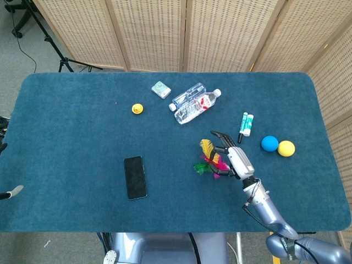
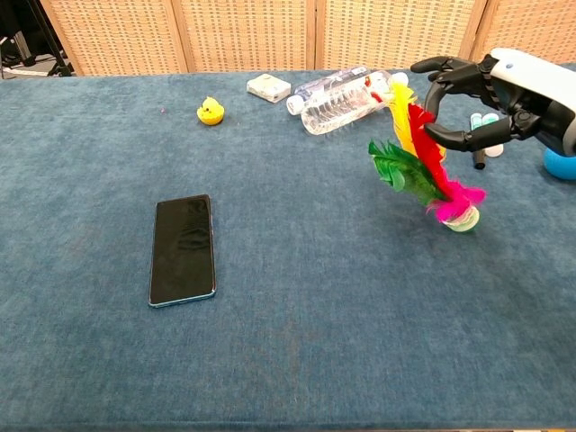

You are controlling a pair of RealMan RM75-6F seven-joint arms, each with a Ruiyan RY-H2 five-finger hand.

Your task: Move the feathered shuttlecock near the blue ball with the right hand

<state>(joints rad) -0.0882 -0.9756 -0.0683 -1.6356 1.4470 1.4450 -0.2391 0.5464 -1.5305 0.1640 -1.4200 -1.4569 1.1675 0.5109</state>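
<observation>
Head view: your right hand (image 1: 237, 159) pinched the shuttlecock (image 1: 209, 161) by its feathers, well short of the blue ball (image 1: 269, 143). Chest view: the shuttlecock (image 2: 423, 175) hung tilted; I judged you needed a level carry and a gentle set-down.

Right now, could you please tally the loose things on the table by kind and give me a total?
Balls: 2 (blue ball, yellow ball)
Shuttlecocks: 1
Water bottles: 2
Phones: 1
Rubber ducks: 1
Markers: 2
Small boxes: 1
Total: 10
</observation>
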